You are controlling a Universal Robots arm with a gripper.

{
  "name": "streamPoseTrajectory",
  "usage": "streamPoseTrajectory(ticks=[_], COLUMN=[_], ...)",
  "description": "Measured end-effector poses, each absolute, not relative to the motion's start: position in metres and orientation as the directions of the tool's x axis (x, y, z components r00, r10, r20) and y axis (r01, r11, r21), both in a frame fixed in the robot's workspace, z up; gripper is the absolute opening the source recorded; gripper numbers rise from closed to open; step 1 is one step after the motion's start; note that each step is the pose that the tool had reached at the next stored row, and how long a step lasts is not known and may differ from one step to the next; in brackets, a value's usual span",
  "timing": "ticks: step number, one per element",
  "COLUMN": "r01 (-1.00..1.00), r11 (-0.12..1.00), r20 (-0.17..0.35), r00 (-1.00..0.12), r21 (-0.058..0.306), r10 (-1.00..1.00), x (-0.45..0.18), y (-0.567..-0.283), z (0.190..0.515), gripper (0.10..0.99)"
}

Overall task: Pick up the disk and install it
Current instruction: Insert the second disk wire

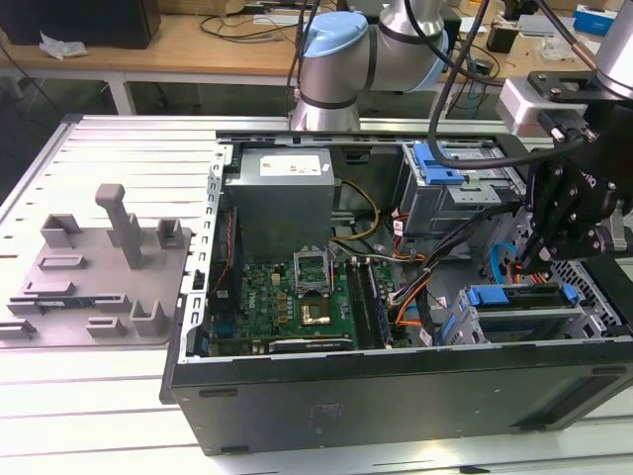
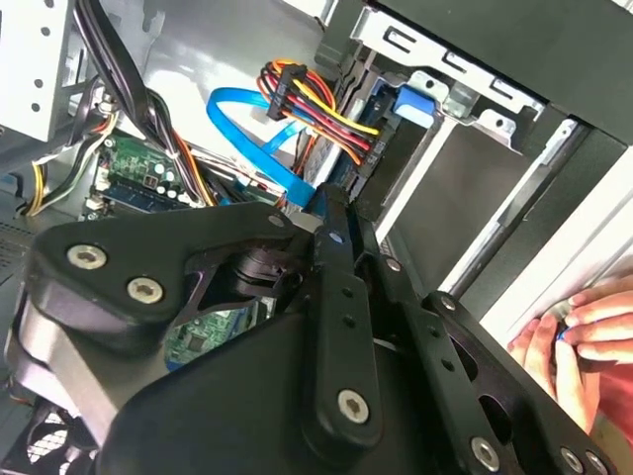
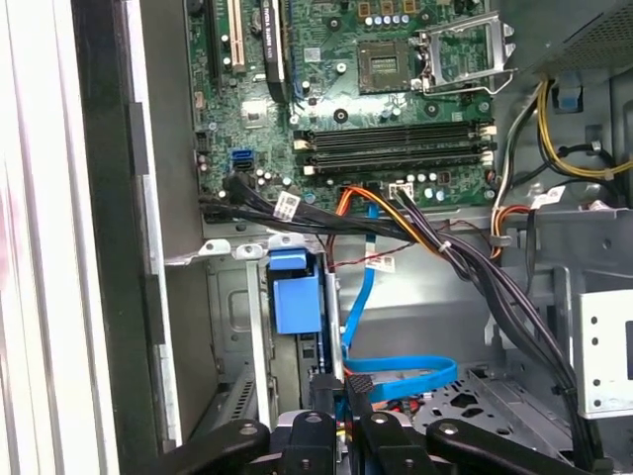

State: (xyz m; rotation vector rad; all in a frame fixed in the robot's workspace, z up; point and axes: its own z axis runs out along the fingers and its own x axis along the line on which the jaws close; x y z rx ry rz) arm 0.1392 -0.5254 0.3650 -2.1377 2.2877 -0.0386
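The disk (image 1: 504, 295), with its blue carrier rail, sits in the lower drive bay at the exterior view's right end of the open computer case (image 1: 396, 386). Its blue end piece appears in both wrist views (image 3: 295, 297) (image 2: 410, 104). My gripper (image 1: 534, 265) reaches down into the case at the disk's cable end. In both wrist views the black fingers (image 3: 342, 391) (image 2: 331, 203) stand close together, at the blue cable's connector end. Red, yellow and black wires (image 2: 316, 109) and a blue flat cable (image 3: 396, 376) run right beside the fingertips.
A grey power-supply box (image 1: 282, 198) and the green motherboard (image 1: 297, 302) fill the case's left half. An upper drive cage carries a blue latch (image 1: 435, 163). A grey fixture plate (image 1: 99, 267) lies outside the case. A person's hand (image 2: 584, 327) rests by the case's outer wall.
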Motion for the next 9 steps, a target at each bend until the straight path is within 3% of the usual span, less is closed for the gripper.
streamPoseTrajectory(ticks=[9], r01=[-0.998], r11=[0.055], r20=[0.008], r00=[-0.056], r21=[-0.025], r10=[-0.998], x=[0.1391], y=[-0.5272], z=[0.3646], gripper=[0.161])
